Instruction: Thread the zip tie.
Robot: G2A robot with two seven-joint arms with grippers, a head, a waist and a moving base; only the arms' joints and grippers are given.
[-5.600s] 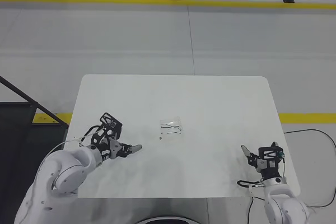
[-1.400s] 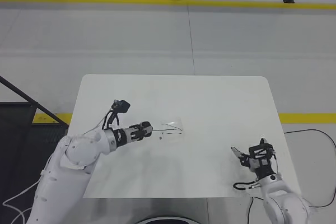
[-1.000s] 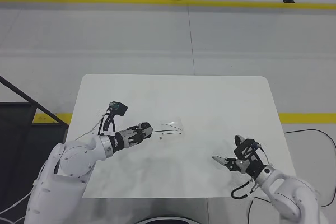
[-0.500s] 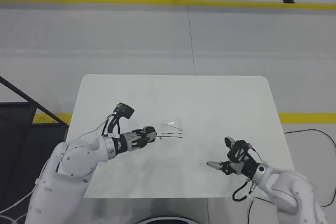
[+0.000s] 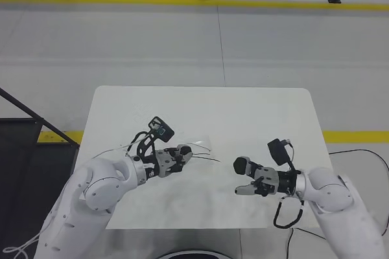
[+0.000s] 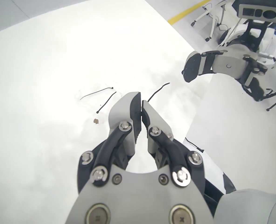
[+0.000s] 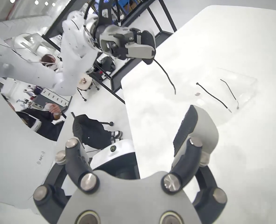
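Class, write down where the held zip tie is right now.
In the left wrist view, the tie juts from the shut left claw near table centre, beside two loose ties, facing the open right claw.

Two arms, a left arm (image 5: 100, 188) at lower left of the top view and a right arm (image 5: 327, 194) at lower right, each with glossy white rounded shells and grey wrist sections. Each wrist has a black box-shaped camera module (image 5: 161, 129) on a black bracket and thin black cables (image 5: 276, 213) looping alongside. Left gripper (image 6: 141, 108): pale grey base plate, two grey fingers faced with black ribbed pads (image 6: 135, 115), black linkage bars, silver round-head screws (image 6: 98, 174) at the pivots, two larger recessed screws in the plate. Right gripper (image 5: 241, 178): same build and colours.
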